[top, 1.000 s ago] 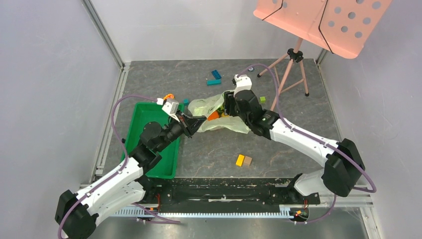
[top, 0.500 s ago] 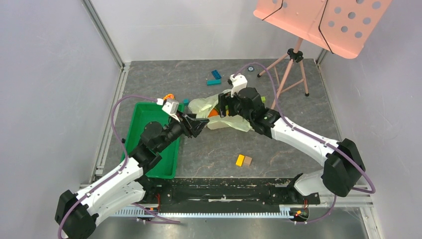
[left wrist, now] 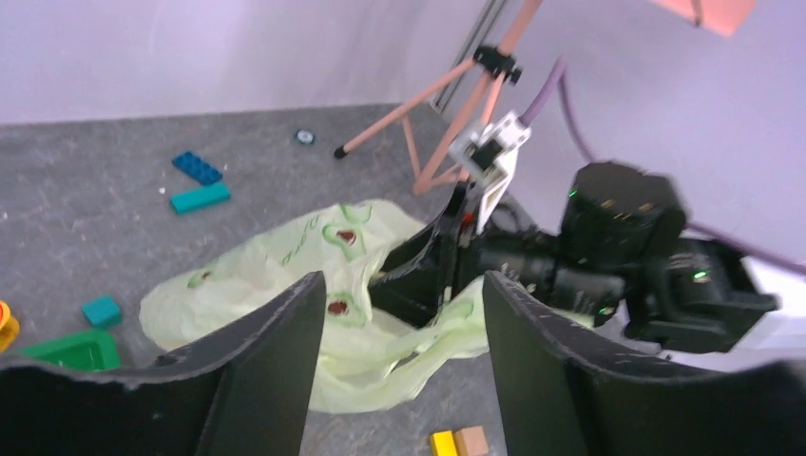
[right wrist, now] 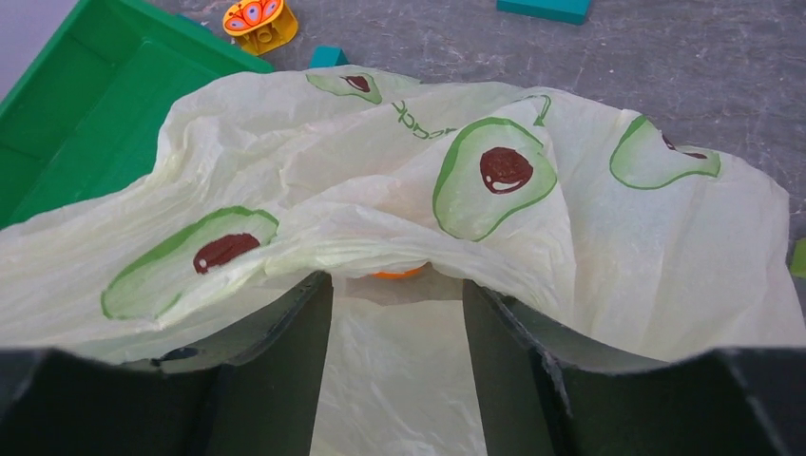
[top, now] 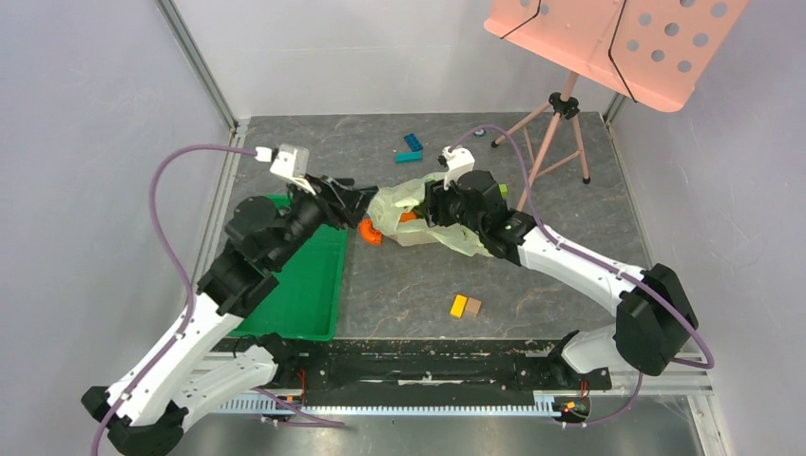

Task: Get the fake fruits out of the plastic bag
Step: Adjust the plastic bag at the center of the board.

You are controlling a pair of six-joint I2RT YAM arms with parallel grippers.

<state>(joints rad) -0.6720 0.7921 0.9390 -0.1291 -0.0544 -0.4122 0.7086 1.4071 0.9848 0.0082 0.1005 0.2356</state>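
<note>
The plastic bag (top: 394, 204) lies crumpled mid-floor, pale green with avocado prints (right wrist: 494, 176). My right gripper (top: 430, 201) reaches into its mouth from the right. Its jaws (right wrist: 397, 285) stand open, with the bag's upper film draped over the fingertips and nothing pinched. Just ahead of them, under the film, an orange fake fruit (right wrist: 399, 274) peeks out, also showing through the bag (top: 409, 217). My left gripper (top: 354, 198) hovers open at the bag's left end, raised above the bag (left wrist: 285, 256), and its fingers (left wrist: 404, 285) are empty. Other fruits are hidden.
A small orange curved piece (top: 369, 233) lies on the floor at the bag's left edge. A green tray (top: 318, 285) sits at the left. Blue and teal blocks (top: 412, 147) lie behind, and yellow and tan blocks (top: 466, 306) in front. A pink stand's legs (top: 556, 123) are back right.
My left arm has lifted and swung back-left off the bag, with its jaws opened. The orange curved piece now shows beside the bag. The right gripper has pushed a little further left into the bag.
</note>
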